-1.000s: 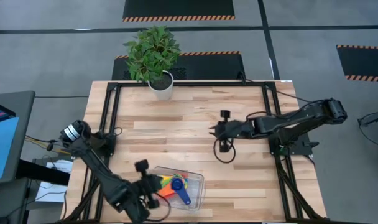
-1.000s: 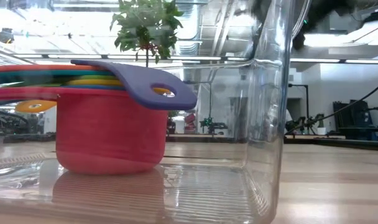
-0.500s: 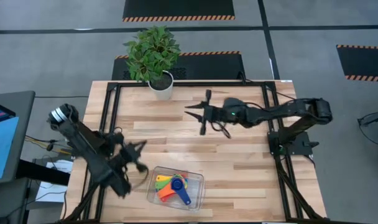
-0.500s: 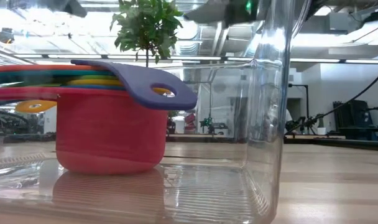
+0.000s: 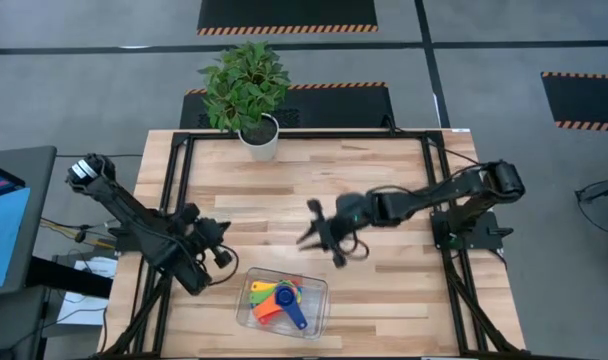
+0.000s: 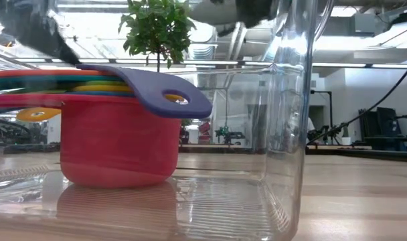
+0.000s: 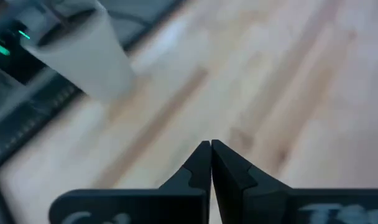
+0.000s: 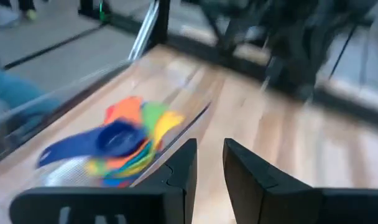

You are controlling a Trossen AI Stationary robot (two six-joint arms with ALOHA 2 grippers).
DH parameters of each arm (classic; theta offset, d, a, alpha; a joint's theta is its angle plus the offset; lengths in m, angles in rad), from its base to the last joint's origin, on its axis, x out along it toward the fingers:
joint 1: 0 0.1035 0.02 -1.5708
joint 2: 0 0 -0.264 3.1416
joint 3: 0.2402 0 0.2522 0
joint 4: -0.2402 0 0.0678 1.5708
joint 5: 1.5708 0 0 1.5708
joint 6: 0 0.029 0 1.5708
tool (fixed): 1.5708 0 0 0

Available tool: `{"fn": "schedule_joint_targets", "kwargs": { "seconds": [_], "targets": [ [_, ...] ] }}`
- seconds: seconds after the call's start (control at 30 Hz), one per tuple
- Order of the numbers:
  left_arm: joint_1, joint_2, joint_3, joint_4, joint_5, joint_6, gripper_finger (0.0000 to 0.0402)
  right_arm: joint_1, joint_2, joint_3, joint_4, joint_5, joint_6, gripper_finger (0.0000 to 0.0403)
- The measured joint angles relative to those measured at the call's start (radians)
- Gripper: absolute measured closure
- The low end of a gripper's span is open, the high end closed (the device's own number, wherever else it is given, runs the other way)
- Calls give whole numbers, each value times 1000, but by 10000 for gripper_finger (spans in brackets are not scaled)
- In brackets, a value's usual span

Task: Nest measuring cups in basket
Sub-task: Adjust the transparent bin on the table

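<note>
Measuring cups [image 5: 276,299] sit nested in the basket [image 5: 318,300] at the table's [image 5: 384,200] front edge. The right gripper [image 5: 316,230], empty with fingers slightly parted, hangs nearby and is well clear of the basket's rim; the left gripper [image 5: 220,246], fingers together and empty, waits beside it.

Wooden table [image 5: 284,200] with black frame rails [image 5: 179,190] along its edges; leafy potted plant [image 5: 246,82] in white pot [image 5: 260,140] at the table's far edge, hazard-striped floor mats [image 5: 287,14] beyond it.

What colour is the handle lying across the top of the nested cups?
Blue-purple handle, clearest in the low view.
</note>
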Motion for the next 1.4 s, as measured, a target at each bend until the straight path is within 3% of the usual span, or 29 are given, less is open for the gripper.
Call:
{"fn": "schedule_joint_targets", "kwargs": {
  "seconds": [0.3, 0.47, 0.83, 1.13, 1.4],
  "targets": [
    [2, -10, -47, 27, 99, 42, 402, 222, 21, -3, -93, 332, 201, 302],
    [-12, -10, -47, 103, 163, 148, 401, 282, 50, -3, -137, 327, 396, 302],
    [-24, -10, -43, 492, 229, 554, 401, 328, 145, 2, -50, 326, 517, 302],
    [-24, -10, -43, 713, 360, 731, 401, 356, 213, 5, -20, 323, 567, 302],
    [-8, 21, -43, 769, 451, 746, 401, 338, 216, 6, -6, 321, 489, 302]
  ]
}}
